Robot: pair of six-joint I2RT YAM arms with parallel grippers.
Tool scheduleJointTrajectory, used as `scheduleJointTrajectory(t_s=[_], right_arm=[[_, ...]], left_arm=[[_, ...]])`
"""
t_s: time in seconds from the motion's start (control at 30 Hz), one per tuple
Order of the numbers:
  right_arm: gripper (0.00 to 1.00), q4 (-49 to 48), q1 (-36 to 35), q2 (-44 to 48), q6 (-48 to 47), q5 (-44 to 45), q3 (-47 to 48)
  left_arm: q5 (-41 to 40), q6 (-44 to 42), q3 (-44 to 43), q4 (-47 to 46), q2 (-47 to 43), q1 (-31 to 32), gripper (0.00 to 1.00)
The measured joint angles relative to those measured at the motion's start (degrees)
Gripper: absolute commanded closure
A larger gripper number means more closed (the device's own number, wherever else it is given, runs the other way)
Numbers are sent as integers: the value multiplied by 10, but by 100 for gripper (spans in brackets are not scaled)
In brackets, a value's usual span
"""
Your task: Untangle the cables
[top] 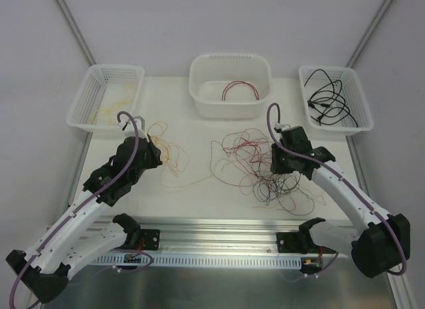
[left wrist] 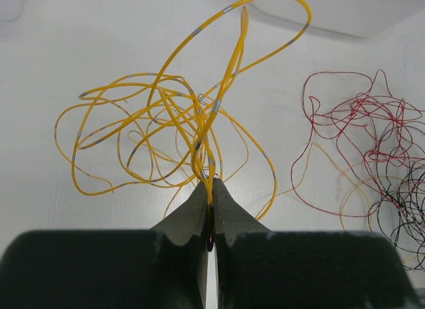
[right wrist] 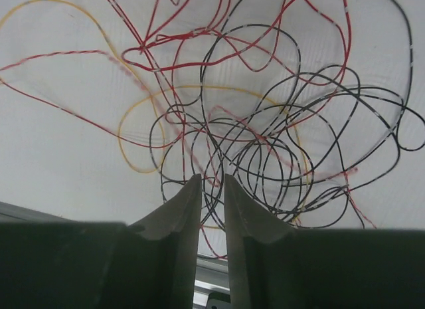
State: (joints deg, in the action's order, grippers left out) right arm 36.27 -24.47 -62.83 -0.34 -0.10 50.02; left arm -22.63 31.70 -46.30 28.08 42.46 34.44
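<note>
Three baskets (top: pixel 83 104) (top: pixel 229 109) (top: pixel 311 83), two arms (top: pixel 99 189) (top: pixel 345 189), one red cable (top: pixel 240 87) in a basket; tangled cables (top: pixel 265 169) beyond counting

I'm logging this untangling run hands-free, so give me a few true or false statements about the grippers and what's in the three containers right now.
1. The left gripper is shut on a yellow wire. True.
2. The black cables lie in the middle bin. False: they lie in the right basket; the bin holds a red wire.
3. The right gripper has its jaws apart over the red and black tangle. True.
4. The left basket holds red wires. False: it holds pale yellow wires.
</note>
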Motion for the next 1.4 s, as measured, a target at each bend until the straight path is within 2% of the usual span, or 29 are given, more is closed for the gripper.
scheduleJointTrajectory(t_s=[0.03,0.1,0.13,0.2,0.37,0.6,0.7,0.73,0.93,0.97,1.07,1.2,1.4], right_arm=[[76,-5,1,-11,2,0,-9],[83,-18,2,-31,4,-1,-24],[93,-23,2,-37,6,-3,-31],[99,-27,3,-41,9,-8,-35],[99,-24,3,-31,11,-15,-21],[100,5,3,19,7,-22,49],[99,43,3,33,-3,-24,111],[99,55,3,35,-6,-24,139],[99,109,3,17,-37,-22,358],[99,118,3,6,-42,-21,402],[99,118,3,-31,-60,-17,511],[99,93,3,-88,-81,-17,603],[99,-24,4,-213,-108,-33,650]], left_arm=[[0,-10,-14,8,2,0,100],[0,-25,-37,23,3,0,100],[0,-30,-45,29,3,0,100],[3,-36,-49,34,4,0,100],[34,-25,-5,41,37,0,99],[111,11,100,17,157,0,88],[139,22,122,-3,189,0,77],[146,23,125,-9,194,0,68],[178,35,131,-49,198,0,34],[182,36,131,-53,196,0,23],[192,35,131,-57,179,0,2],[209,24,116,-58,157,0,1],[270,-12,50,-50,164,-19,1]])
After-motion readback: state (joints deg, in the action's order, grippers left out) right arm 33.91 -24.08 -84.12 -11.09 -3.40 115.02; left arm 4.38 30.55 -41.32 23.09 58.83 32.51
